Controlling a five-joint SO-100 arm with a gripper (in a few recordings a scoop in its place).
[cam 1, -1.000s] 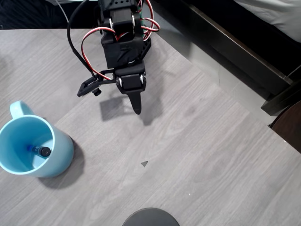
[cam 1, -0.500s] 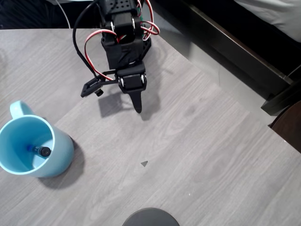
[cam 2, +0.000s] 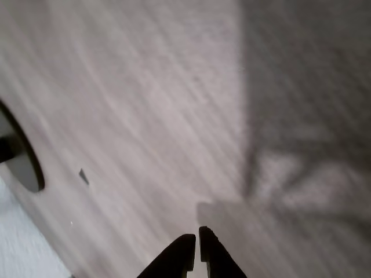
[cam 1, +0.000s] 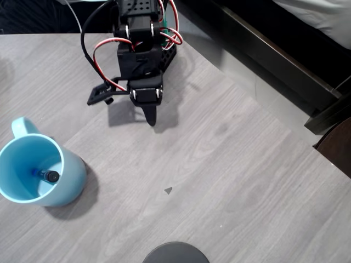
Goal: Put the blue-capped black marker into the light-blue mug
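The light-blue mug [cam 1: 41, 175] stands upright at the left edge of the table in the overhead view, handle pointing up-left. Inside it lies the blue-capped black marker [cam 1: 46, 175], a dark tip and a bit of blue showing at the bottom. My black gripper [cam 1: 151, 118] hangs over the table well up and to the right of the mug, near the arm's base. Its fingers are together with nothing between them. In the wrist view the gripper [cam 2: 196, 240] points at bare grey wood, fingertips nearly touching.
The grey wood-grain table [cam 1: 230, 181] ends in a slanted right edge with dark furniture [cam 1: 285, 66] beyond. A dark round object [cam 1: 175, 253] pokes in at the bottom edge and also appears as a dark round object [cam 2: 20, 159] at the wrist view's left. A small dark fleck [cam 1: 168, 190] lies mid-table.
The arm has drawn back toward its base, the gripper tip moving up and slightly left. The mug and the marker inside it have not moved.
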